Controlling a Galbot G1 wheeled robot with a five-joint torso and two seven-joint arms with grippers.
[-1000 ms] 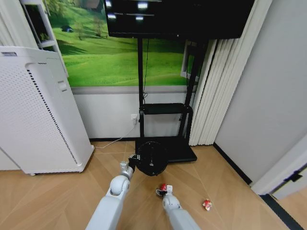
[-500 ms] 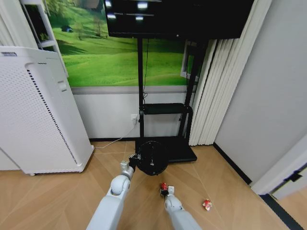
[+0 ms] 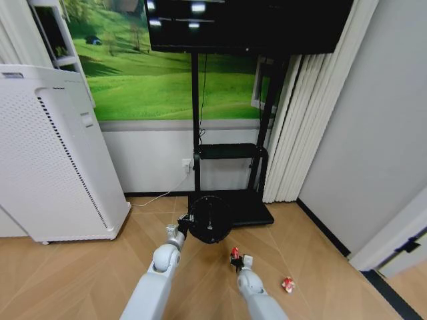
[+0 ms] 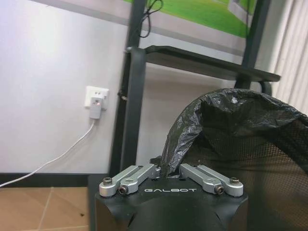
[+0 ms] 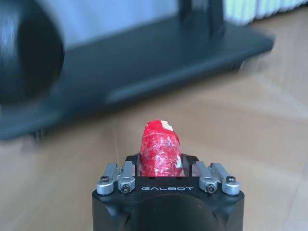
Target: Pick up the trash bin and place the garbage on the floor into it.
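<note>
Here the left gripper (image 3: 185, 225) clamps the trash bin's (image 3: 210, 219) rim, the right gripper (image 3: 235, 257) pinching a red wrapper (image 5: 160, 152).

The trash bin (image 4: 250, 144) is cut off by the left wrist view's edge. The red wrapper's (image 5: 160, 153) lower part is hidden inside the right tool (image 5: 160, 169). The dark TV stand base (image 5: 144, 53) behind it is blurred.

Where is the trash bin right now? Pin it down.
In the head view the trash bin is held up by the left gripper at its rim, centre frame, just before the TV stand base, left of the right gripper.
</note>
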